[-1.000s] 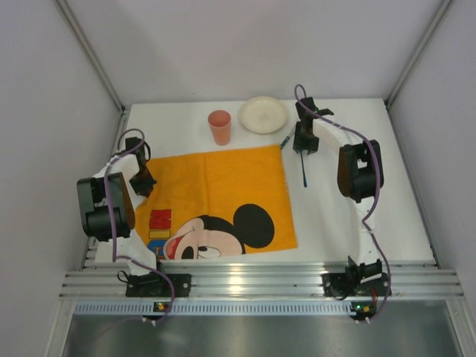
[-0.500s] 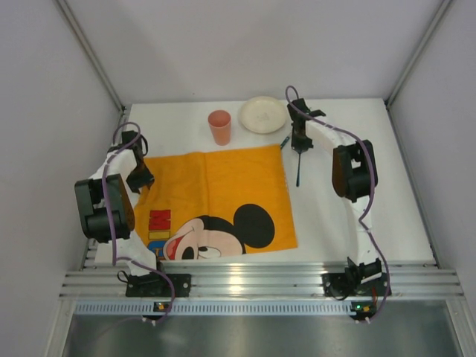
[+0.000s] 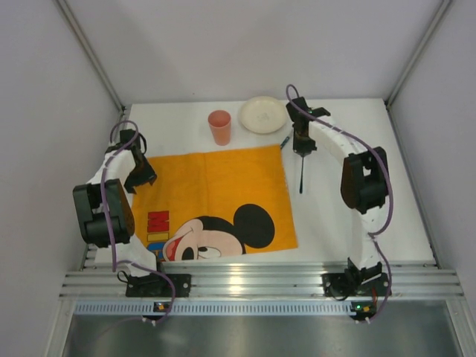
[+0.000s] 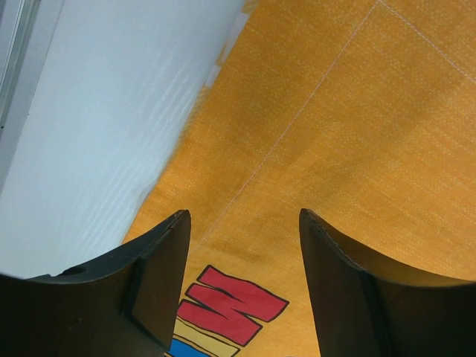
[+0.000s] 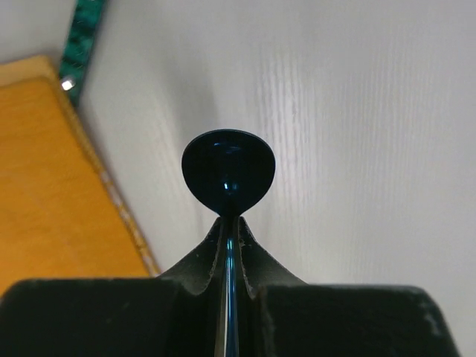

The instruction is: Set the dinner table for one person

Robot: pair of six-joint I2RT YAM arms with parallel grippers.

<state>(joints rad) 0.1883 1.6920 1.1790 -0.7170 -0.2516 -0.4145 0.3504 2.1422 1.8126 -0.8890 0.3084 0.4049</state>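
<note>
The dinner table [image 3: 349,201] is a plain white top. My right gripper [image 3: 303,149] is shut on a dark blue spoon [image 3: 301,175], just right of the orange cartoon-mouse mat [image 3: 216,193]. In the right wrist view the spoon's round bowl [image 5: 228,172] sticks out past the closed fingertips of the gripper [image 5: 229,223], above the white table [image 5: 357,111]. My left gripper [image 3: 136,181] stands open over the mat's left edge. The left wrist view shows the mat [image 4: 335,134] with nothing between the fingers of the gripper [image 4: 245,223].
A pink cup [image 3: 219,126] and a cream plate [image 3: 262,114] stand at the back of the table. A teal utensil [image 3: 285,140] lies by the mat's far right corner and shows in the right wrist view as a teal handle [image 5: 88,30]. Grey walls enclose three sides.
My right gripper has shut on the blue spoon and shifted slightly left with it. My left gripper has opened above the mat's left edge.
</note>
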